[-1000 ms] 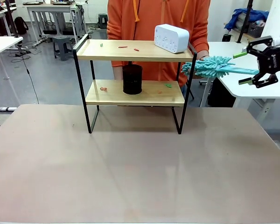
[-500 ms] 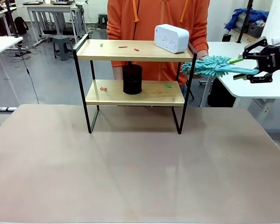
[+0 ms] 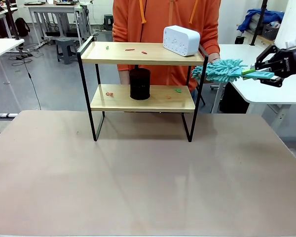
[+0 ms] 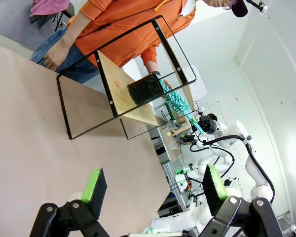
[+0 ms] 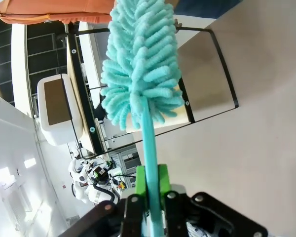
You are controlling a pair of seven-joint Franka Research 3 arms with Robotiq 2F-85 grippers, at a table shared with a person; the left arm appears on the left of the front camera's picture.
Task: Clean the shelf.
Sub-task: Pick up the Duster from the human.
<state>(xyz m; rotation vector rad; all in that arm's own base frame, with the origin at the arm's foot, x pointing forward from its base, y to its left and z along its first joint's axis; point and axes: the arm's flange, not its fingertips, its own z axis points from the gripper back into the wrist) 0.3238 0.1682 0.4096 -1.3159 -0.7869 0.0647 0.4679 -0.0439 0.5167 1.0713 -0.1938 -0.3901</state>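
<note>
The shelf [image 3: 118, 53] stands mid-table in front of a person in orange. Small red and green scraps [image 3: 130, 49] lie on its top board, and more scraps [image 3: 109, 94] on the lower one. A white box [image 3: 181, 40] sits at the top right and a black cylinder [image 3: 139, 84] on the lower board. Right of the shelf, my right gripper [image 3: 263, 74] is shut on the handle of a teal duster [image 3: 221, 70]. The right wrist view shows the handle between the green pads [image 5: 161, 181] and the fluffy duster head [image 5: 140, 69] towards the shelf [image 5: 91, 54]. My left gripper [image 4: 153, 186] is open and holds nothing, far from the shelf [image 4: 123, 94].
The person's hand [image 3: 213, 60] is by the shelf's right post, close to the duster head. A white side table [image 3: 266, 91] stands under my right gripper. The wide tabletop [image 3: 148, 177] lies bare in front of the shelf.
My right gripper has gone from open around the duster handle to shut on it. The shelf and its items have not moved.
</note>
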